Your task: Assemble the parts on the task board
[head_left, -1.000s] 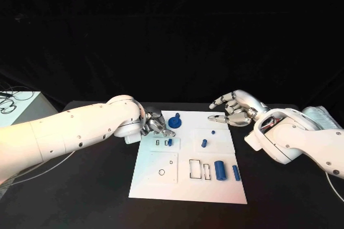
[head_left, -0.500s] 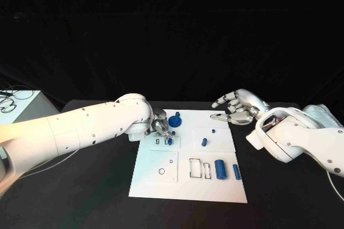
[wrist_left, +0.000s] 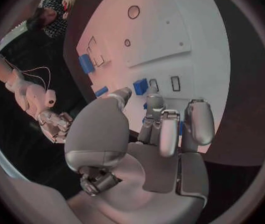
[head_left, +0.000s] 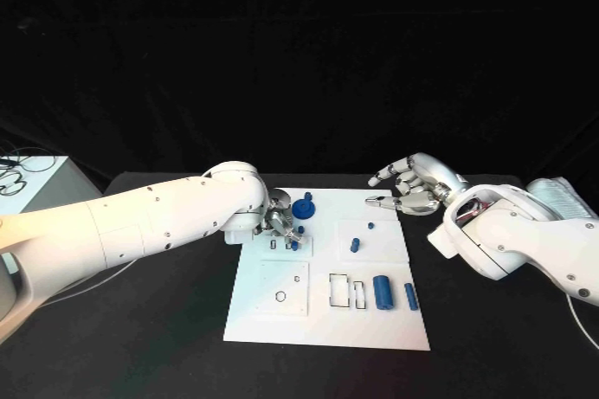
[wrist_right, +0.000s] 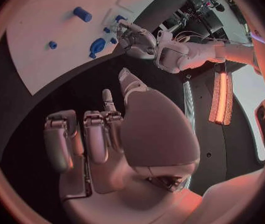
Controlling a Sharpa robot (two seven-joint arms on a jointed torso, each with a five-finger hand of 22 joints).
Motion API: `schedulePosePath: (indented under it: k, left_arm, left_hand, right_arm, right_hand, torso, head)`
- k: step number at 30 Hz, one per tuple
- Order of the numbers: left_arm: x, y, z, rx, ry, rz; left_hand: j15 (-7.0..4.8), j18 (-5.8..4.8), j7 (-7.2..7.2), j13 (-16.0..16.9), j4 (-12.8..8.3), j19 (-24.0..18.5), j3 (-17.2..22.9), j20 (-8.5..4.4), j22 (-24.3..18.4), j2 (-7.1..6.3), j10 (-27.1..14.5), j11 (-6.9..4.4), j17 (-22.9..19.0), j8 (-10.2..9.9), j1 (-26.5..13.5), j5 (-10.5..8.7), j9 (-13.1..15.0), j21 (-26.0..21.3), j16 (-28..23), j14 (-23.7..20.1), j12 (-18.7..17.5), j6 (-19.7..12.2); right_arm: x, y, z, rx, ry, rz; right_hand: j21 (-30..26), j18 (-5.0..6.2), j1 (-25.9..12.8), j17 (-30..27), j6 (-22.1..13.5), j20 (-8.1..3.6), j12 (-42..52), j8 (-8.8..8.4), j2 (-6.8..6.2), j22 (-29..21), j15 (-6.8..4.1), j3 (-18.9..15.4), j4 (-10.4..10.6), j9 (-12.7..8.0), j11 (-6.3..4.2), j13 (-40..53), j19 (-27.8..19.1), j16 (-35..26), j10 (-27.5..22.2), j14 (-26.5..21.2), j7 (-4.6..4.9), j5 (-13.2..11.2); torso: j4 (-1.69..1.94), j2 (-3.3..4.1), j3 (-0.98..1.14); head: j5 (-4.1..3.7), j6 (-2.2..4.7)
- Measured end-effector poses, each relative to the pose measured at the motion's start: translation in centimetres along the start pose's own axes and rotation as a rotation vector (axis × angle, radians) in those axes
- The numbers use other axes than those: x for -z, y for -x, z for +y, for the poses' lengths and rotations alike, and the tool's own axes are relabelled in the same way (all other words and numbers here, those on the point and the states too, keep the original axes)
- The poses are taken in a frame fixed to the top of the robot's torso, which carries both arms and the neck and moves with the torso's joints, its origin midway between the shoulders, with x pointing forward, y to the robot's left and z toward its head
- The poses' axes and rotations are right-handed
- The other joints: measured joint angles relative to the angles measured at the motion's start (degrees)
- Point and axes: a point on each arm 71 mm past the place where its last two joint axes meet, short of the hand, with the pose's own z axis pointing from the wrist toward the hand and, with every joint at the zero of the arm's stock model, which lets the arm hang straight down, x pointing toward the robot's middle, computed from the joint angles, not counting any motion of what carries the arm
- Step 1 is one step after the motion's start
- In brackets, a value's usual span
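L hand (head_left: 277, 222) fingers around small blue peg (head_left: 294, 241) at white task board (head_left: 327, 330) slot; tilt could jam it. R hand (head_left: 409, 191) empty, fingers apart.

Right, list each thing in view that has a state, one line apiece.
left hand: low over the task board's far left, fingers around a small blue part; grip not clear.
right hand: off the board's far right corner, fingers curled, holding nothing.
task board: flat on the table.
two blue cylinders: lying loose near the board's right edge.

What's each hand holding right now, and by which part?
Right hand: nothing, fingers apart. Left hand: fingertips down at the small blue part on the white task board; hold cannot be told.
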Motion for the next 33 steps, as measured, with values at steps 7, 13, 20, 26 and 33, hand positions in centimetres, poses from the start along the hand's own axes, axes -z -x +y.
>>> schedulePosePath:
  k: [7, 13, 20, 26, 33]
  left_arm:
    - [0.01, -0.11, -0.08, -0.005, -0.001, 0.01]
    - [-0.05, -0.06, 0.15, -0.006, 0.005, 0.018]
    - [-0.13, -0.04, 0.25, -0.004, 0.008, 0.025]
    - [-0.21, -0.1, 0.0, 0.004, 0.002, 0.036]
    - [-0.38, -0.21, 0.11, 0.015, 0.004, 0.048]
  left_hand:
    - [0.0, 0.0, -0.2, 0.03, 0.0, 0.0, 0.0, 0.0, 0.05, 0.0, 0.0, 0.0, 0.0, 0.28, 0.0, 0.0, 0.46, 0.0, 0.0, 0.0, 0.0, -0.2]
    - [0.0, 0.0, -0.2, 0.02, 0.0, 0.0, 0.0, 0.0, 0.03, 0.2, 0.0, 0.0, -0.01, 0.28, 0.2, 0.0, 0.67, 0.0, 0.0, 0.0, 0.0, -0.19]
    - [0.0, 0.0, -0.22, 0.07, -0.01, 0.0, 0.01, 0.0, 0.03, 1.17, -0.21, -0.2, -0.01, 0.57, 1.22, 0.0, 1.49, 0.0, 0.0, 0.0, 0.0, -0.22]
    - [0.0, 0.0, -0.41, 0.42, -0.16, 0.0, 0.96, 0.0, 0.1, 1.88, -0.21, -0.2, -0.01, 0.9, 3.25, 0.0, 2.49, 0.0, 0.0, 0.0, 0.0, -0.41]
    - [0.0, 0.0, -0.41, 0.6, -0.31, 0.0, 1.44, 0.0, 0.19, 2.26, -0.2, -0.2, -0.01, 1.19, 4.23, 0.0, 3.13, 0.0, 0.0, -0.01, 0.0, -0.41]
  right_arm:
    - [-0.08, -0.04, -0.01, 0.0, -0.003, 0.003]
    - [-0.11, -0.04, -0.06, 0.001, -0.007, 0.004]
    - [-0.16, -0.09, -0.08, 0.001, -0.011, 0.006]
    - [-0.21, -0.19, -0.01, 0.001, -0.012, 0.01]
    - [-0.21, -0.2, -0.02, 0.001, -0.014, 0.012]
  right_hand:
    - [0.0, 0.0, 0.0, 0.0, 0.0, 0.0, 0.0, 0.0, 0.0, -0.01, 0.0, 0.0, 0.0, 0.0, 0.0, 0.0, 0.0, 0.0, 0.0, 0.0, 0.0, 0.0]
    - [0.0, 0.0, 0.0, 0.0, 0.0, 0.0, 0.0, 0.23, 0.0, -0.01, 0.0, 0.0, 0.0, 0.0, 0.0, 0.03, 0.0, 0.0, 0.0, 0.0, 0.0, 0.0]
    - [0.0, 0.0, 0.0, 0.0, 0.0, 0.0, 0.0, 0.23, 0.0, -0.02, 0.0, 0.16, 0.16, 0.0, 0.0, 0.04, 0.0, 0.0, 0.0, 0.0, 0.0, 0.0]
    - [0.0, 0.0, 0.0, 0.0, 0.0, 0.0, 0.0, 0.23, 0.0, -0.02, 0.0, 0.16, 0.16, 0.0, 0.0, 0.04, 0.0, 0.0, 0.0, 0.0, 0.0, 0.0]
    - [0.0, 0.0, 0.31, 0.0, 0.0, 0.0, 0.0, 0.23, 0.31, -0.03, 0.0, 0.16, 0.16, 0.0, 0.0, 0.04, 0.0, 0.0, 0.0, 0.0, 0.0, 0.0]
  torso:
    - [-0.01, -0.04, -0.01]
    - [-0.01, -0.06, -0.03]
    - [-0.02, -0.05, -0.03]
    - [-0.05, 0.03, -0.02]
    - [-0.06, 0.08, -0.02]
  head:
    - [0.0, -0.2]
    - [0.25, -0.04]
    - [0.28, 0.0]
    - [0.23, -0.09]
    - [0.21, -0.33]
